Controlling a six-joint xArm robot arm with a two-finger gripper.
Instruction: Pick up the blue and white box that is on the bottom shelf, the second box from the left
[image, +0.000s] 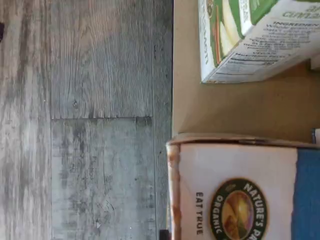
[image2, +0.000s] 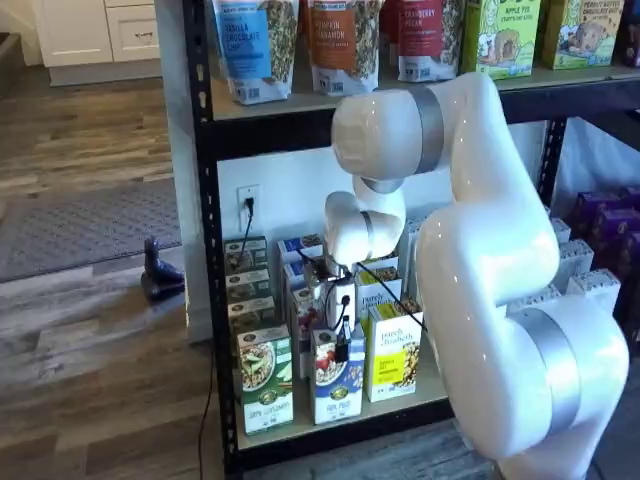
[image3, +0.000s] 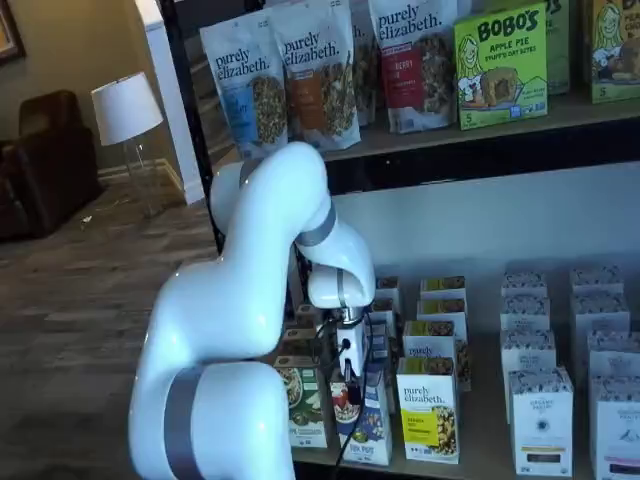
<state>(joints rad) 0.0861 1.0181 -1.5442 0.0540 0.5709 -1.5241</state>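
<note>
Your tool (image2: 341, 352), the white body with two black fingers, is down on top of the tall slim blue and white cardboard box (image2: 338, 384) at the front edge of the pale beige bottom shelf (image2: 420, 396) with its black metal rail; in both shelf views the fingers meet the box's top edge, but the pictures are too small to show whether they have clamped it, so you cannot tell the grip for certain. By my reading the approach is done, and the lift and the pull clear of the shelf are left; the box stands upright on the board in both shelf views. In the wrist view its white top panel with a round logo (image: 240, 195) fills the near corner. Just beside it at 9 o'clock in a shelf view stands the green-and-white cardboard box (image2: 265, 380), and at 3 o'clock the yellow cardboard box (image2: 394, 350); more boxes sit in rows behind. These close neighbours may get dragged or tipped as you lift
</note>
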